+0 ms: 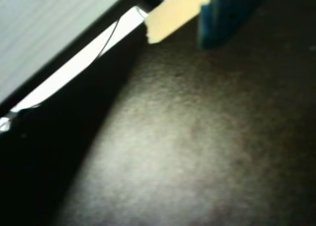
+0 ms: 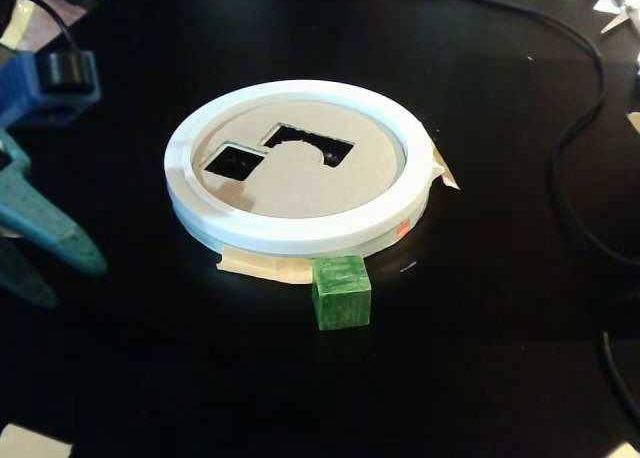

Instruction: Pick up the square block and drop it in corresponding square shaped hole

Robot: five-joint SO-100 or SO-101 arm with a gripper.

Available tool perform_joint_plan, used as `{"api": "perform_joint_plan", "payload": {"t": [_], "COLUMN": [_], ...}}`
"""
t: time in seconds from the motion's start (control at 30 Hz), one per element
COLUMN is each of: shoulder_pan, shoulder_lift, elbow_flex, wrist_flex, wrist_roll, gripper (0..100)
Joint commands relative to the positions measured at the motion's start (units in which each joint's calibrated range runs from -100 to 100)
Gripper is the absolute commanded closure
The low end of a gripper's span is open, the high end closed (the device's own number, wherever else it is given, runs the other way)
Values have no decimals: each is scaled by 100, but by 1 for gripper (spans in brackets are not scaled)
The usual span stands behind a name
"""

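A small green cube block [image 2: 341, 292] sits on the black bench [image 2: 480, 358], touching the front edge of a round white-rimmed sorter tray [image 2: 290, 233] taped down with masking tape. The tray's tan cardboard lid [image 2: 300, 183] has a square hole [image 2: 233, 162] and a larger irregular cutout [image 2: 308, 143]. The fingers can be made out at the left edge of the fixed view, part open.

In the wrist view we get only blur — a pale tan strip [image 1: 173, 16] and a blue shape [image 1: 229, 11], both cut off by the top edge, perhaps tape and a gripper finger. In the fixed view the teal gripper [image 2: 40, 223] runs off the left edge.
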Motion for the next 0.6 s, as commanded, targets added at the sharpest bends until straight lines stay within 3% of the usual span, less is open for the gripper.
{"api": "perform_joint_plan", "payload": {"t": [0.0,0.37,0.5,0.57], "shoulder_pan": [-113,-1274,-1324,-1324], "shoulder_lift": [-53,27,1183,2526], "elbow_flex": [-556,-2578,-3416,-4135], "wrist_flex": [-251,-271,-593,-984], "wrist_roll": [-98,-259,-244,-239], "gripper": [19,19,19,19]}}
